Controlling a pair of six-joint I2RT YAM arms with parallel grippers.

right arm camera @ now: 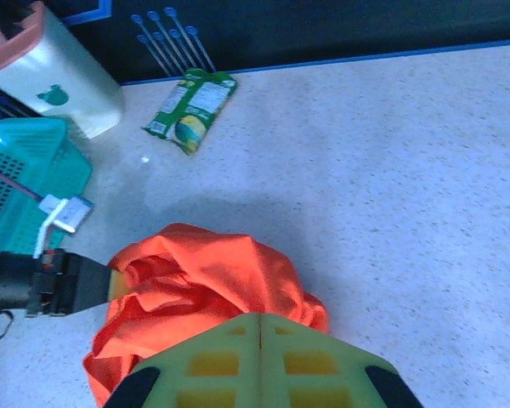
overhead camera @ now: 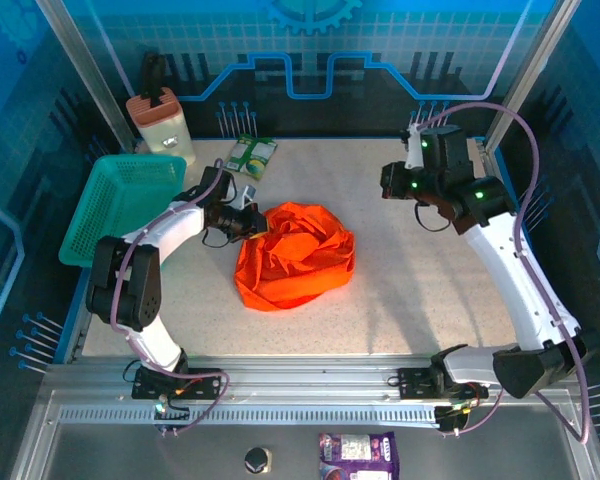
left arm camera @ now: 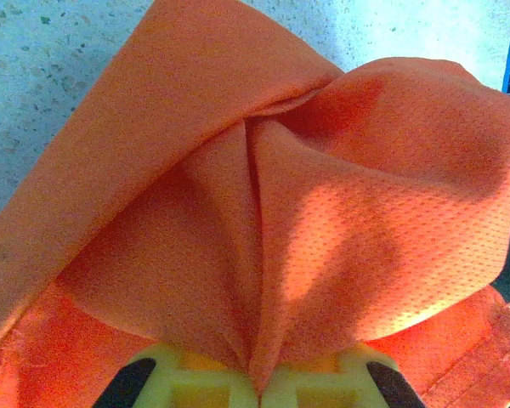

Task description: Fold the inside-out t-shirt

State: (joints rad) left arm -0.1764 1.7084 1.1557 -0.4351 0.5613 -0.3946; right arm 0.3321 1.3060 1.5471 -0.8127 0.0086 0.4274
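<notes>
Orange-red cloth of the crumpled inside-out t-shirt was pinched in the closed left claw, heaped just ahead; the right claw was closed, empty, well apart. Unbunching was judged underway; spreading flat was needed next.

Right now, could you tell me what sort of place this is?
Most likely an enclosed robot test cell: aluminium frame posts, printed blue backdrop panels and a mounting rail fronting the speckled table.

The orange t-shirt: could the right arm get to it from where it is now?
Probably yes. The right pincer hangs shut and empty near the t-shirt, bare table between them; it would have to open first. The left pincer grips the shirt's left edge.
</notes>
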